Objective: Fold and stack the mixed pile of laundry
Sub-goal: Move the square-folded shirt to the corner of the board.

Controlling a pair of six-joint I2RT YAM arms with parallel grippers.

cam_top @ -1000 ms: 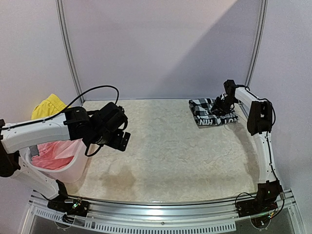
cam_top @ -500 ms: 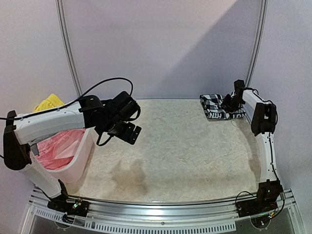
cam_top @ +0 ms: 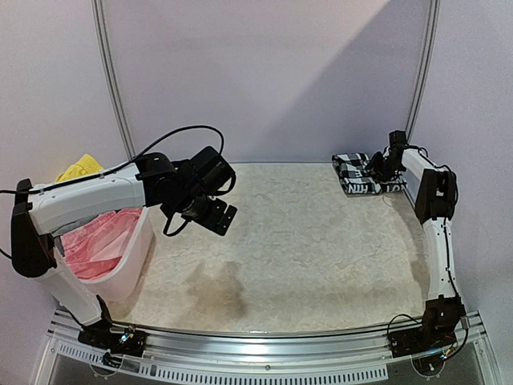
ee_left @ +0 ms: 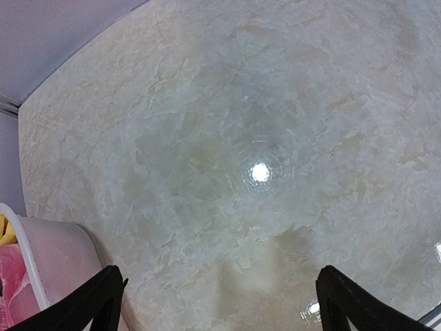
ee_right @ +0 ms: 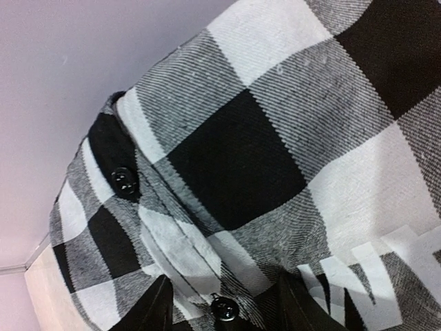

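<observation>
Folded checked shirt [cam_top: 358, 174] sits upper right of top view, at far right corner of bench [cam_top: 304, 249], R claw [cam_top: 377, 167] on it.
Shirt: blk/wht/grey checks, white block lettering, blk buttons along placket; wrist view shows cloth betw. R claw's fingers, tips in view at bottom of frame, but can't tell if it pinches. L claw [cam_top: 215, 215] spread wide, holding nothing, above bare bench left of centre. Pink piece [cam_top: 92, 241] and yellow one [cam_top: 78, 170] in white basket [cam_top: 132, 261] at left edge.
</observation>
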